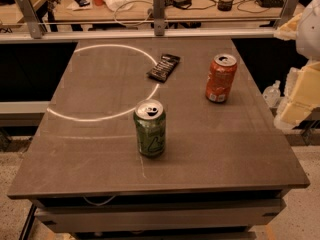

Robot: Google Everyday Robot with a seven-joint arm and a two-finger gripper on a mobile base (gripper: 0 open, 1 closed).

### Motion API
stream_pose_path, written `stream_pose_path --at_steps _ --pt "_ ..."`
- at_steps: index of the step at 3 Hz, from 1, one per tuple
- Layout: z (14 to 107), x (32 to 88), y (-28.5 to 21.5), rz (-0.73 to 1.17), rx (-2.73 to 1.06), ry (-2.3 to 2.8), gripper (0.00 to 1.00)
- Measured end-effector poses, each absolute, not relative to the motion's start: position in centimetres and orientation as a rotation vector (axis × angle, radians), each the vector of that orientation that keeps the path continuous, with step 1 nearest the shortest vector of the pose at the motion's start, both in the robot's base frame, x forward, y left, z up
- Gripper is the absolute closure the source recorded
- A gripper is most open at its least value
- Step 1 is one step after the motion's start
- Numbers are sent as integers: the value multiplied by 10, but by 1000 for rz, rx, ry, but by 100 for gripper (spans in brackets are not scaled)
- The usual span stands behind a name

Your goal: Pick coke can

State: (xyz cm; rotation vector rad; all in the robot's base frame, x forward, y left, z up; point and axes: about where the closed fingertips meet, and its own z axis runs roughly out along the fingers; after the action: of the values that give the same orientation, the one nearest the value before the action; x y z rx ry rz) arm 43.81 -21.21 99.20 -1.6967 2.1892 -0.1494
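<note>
The coke can [220,78], red-orange with a silver top and a white patch near its base, stands upright on the right side of the dark table [90,149]. My gripper [300,96], cream-coloured, hangs at the right edge of the view, beyond the table's right side and to the right of the coke can, apart from it and holding nothing that shows.
A green can [149,128] stands upright near the table's middle front. A dark snack packet [163,67] lies at the back centre. A white ring is marked on the tabletop. A rail and a cluttered desk [150,4] run behind.
</note>
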Motion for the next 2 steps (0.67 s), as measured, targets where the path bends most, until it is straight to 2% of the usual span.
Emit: stream_pose_path --at_steps 2 --pt "991 441 -214 -109 -1654 2193 0"
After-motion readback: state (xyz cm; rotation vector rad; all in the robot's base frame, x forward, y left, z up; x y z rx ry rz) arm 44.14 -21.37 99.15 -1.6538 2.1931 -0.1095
